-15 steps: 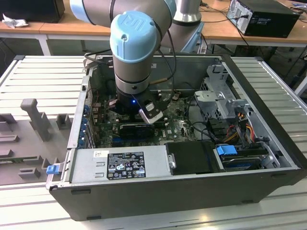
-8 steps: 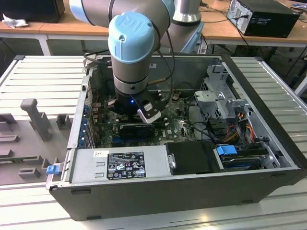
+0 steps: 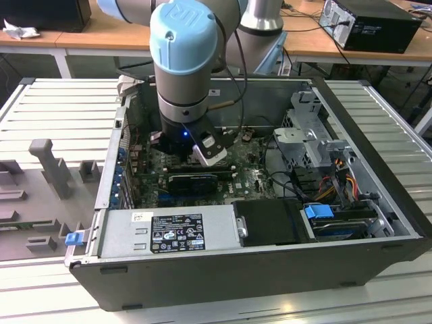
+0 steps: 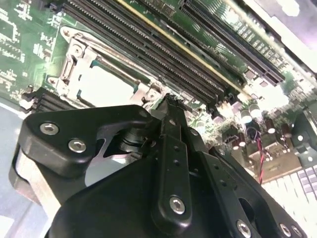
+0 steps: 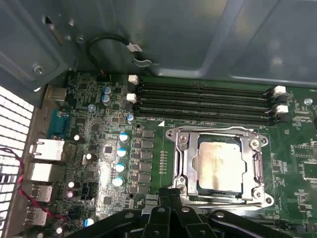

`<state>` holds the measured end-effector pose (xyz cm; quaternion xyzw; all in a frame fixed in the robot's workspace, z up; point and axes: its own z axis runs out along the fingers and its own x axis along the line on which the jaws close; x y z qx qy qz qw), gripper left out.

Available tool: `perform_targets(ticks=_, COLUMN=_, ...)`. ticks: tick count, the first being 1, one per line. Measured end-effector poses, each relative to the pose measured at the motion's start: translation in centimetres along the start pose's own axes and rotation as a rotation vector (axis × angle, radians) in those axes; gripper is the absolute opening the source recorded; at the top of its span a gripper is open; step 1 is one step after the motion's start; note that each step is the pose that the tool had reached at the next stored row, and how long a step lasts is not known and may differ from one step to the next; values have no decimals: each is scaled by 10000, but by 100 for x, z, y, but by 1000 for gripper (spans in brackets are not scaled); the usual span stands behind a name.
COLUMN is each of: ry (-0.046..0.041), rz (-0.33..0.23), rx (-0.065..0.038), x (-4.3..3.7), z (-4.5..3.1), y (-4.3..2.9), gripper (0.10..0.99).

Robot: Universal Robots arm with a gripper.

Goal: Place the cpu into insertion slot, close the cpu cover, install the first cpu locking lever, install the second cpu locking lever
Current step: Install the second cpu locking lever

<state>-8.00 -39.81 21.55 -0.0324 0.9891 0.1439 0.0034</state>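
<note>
One arm reaching straight down into the open computer case, gripper fingers pressed together on nothing, tips partly cut off, just beside the insertion slot, cpu seated inside, cpu cover down around it.

It was a robotics lab or test workshop: an opened desktop computer case lay on a ribbed metal workbench, a blue-capped robot arm reached into it, and behind the case stood wooden desks carrying another computer tower.
</note>
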Motion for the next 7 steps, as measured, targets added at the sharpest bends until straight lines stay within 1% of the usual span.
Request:
perform_targets(ticks=5, ry=1, rz=0, rx=0, x=-2, z=-125, y=37, gripper=106)
perform_targets(ticks=7, ry=-1, rz=0, rx=-2, x=-3, z=-137, y=41, gripper=106)
